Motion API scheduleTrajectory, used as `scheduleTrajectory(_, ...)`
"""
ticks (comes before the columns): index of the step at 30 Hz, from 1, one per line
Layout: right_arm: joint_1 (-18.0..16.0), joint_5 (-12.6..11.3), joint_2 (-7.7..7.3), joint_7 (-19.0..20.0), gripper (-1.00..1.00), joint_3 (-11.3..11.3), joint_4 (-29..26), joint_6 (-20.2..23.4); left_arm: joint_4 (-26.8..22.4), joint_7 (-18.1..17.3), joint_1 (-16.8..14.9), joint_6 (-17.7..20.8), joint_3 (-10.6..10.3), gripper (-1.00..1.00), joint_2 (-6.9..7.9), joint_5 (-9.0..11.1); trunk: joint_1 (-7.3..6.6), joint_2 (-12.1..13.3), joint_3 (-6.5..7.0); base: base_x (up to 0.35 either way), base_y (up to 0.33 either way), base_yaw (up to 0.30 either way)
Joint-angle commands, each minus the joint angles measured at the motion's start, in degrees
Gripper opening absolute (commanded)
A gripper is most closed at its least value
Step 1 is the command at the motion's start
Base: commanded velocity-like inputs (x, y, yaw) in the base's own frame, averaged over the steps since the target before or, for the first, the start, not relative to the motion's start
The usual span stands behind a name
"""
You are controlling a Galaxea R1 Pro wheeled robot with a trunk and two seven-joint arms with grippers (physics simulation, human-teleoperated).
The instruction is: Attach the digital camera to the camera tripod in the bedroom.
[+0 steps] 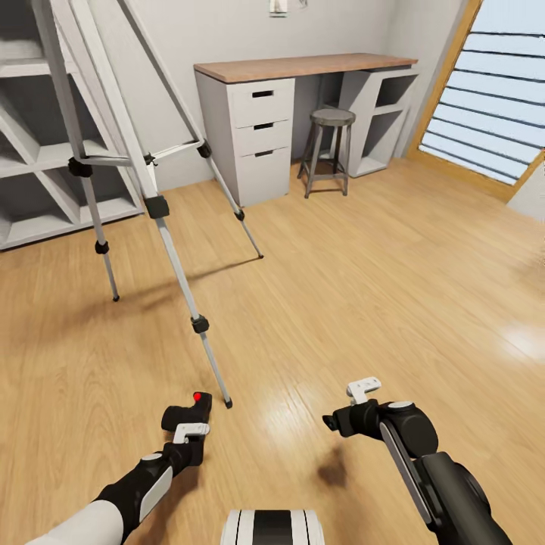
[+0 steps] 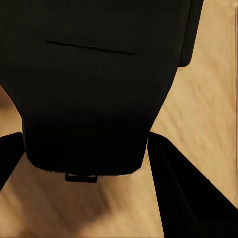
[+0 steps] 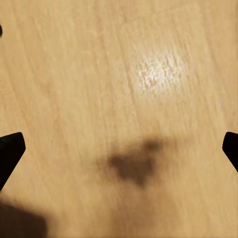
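While the left gripper (image 1: 184, 431) clasps the small black red-buttoned digital camera (image 1: 189, 412), raise it level toward the silver-legged camera tripod (image 1: 155, 204); right gripper (image 1: 331, 421) spread, empty.

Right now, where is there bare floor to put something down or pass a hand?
Bare wood floor spreads between the tripod and the slatted window, up to the desk and stool. It is crowded among the tripod's legs by the shelves, near the left hand's camera.
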Motion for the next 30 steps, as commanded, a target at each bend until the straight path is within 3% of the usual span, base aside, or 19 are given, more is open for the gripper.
scheduleTrajectory(1, 0.0, 0.2, -0.06, 0.2, 1.00, 0.1, -0.1, 0.2, -0.2, -0.4, 0.1, 0.1, -0.1, -1.00, 0.11, 0.3, -0.03, 0.0, 0.19, 0.000, 0.000, 0.000)
scheduleTrajectory(7, 0.0, 0.2, -0.13, 0.4, 1.00, 0.3, -0.6, 0.2, -0.9, -1.8, 0.6, 0.0, 1.0, -1.00, 0.95, 0.6, -0.19, 0.1, 1.52, 0.000, 0.000, 0.000)
scheduleTrajectory(11, 0.0, 0.2, -0.04, 0.3, 1.00, 0.5, -2.9, 0.0, -2.9, -2.8, 1.7, 2.4, 4.4, -1.00, 1.97, 2.3, -0.29, 0.1, 2.41, 0.000, 0.000, 0.000)
scheduleTrajectory(14, 0.0, 0.2, 0.27, 0.3, 1.00, 1.5, -3.7, -0.1, -7.4, -3.2, 3.9, 6.2, 7.1, -1.00, 3.04, 3.2, -0.37, 0.2, 3.07, 0.000, 0.000, 0.000)
scheduleTrajectory(15, 0.0, 0.2, 0.27, 0.3, 1.00, 1.5, -3.7, -0.1, -7.4, -3.2, 3.9, 6.2, 7.1, -1.00, 3.04, 3.2, -0.39, 0.2, 3.29, 0.000, 0.000, 0.000)
scheduleTrajectory(18, 0.0, 0.2, 0.51, 0.2, 1.00, 3.0, -4.1, -0.3, -15.8, -3.4, 7.6, 11.5, 10.2, -1.00, 4.57, 3.8, -0.47, 0.2, 3.96, 0.000, 0.000, 0.000)
scheduleTrajectory(19, 0.0, 0.2, 0.51, 0.2, 1.00, 3.0, -4.1, -0.3, -15.8, -3.4, 7.6, 11.5, 10.2, -1.00, 4.57, 3.8, -0.50, 0.2, 4.18, 0.000, 0.000, 0.000)
scheduleTrajectory(22, 0.0, 0.2, 0.64, 0.1, 1.00, 3.8, -4.3, -0.4, -25.2, -3.4, 12.3, 17.3, 14.6, -1.00, 5.64, 4.6, -0.57, 0.3, 4.84, 0.000, 0.000, 0.000)
scheduleTrajectory(24, -0.1, 0.2, 0.71, 0.1, 1.00, 4.0, -4.4, -0.6, -31.0, -3.4, 15.0, 21.0, 17.5, -1.00, 6.03, 5.0, -0.63, 0.3, 5.29, 0.000, 0.000, 0.000)
scheduleTrajectory(25, -0.1, 0.2, 0.71, 0.1, 1.00, 4.0, -4.4, -0.6, -31.0, -3.4, 15.0, 21.0, 17.5, -1.00, 6.03, 5.0, -0.65, 0.3, 5.51, 0.000, 0.000, 0.000)
scheduleTrajectory(30, -0.8, 0.2, 0.82, 0.3, 1.00, 4.3, -4.5, -0.8, -42.4, -3.1, 19.9, 28.5, 22.6, -1.00, 6.58, 5.2, -0.78, 0.4, 6.61, 0.000, 0.000, 0.000)
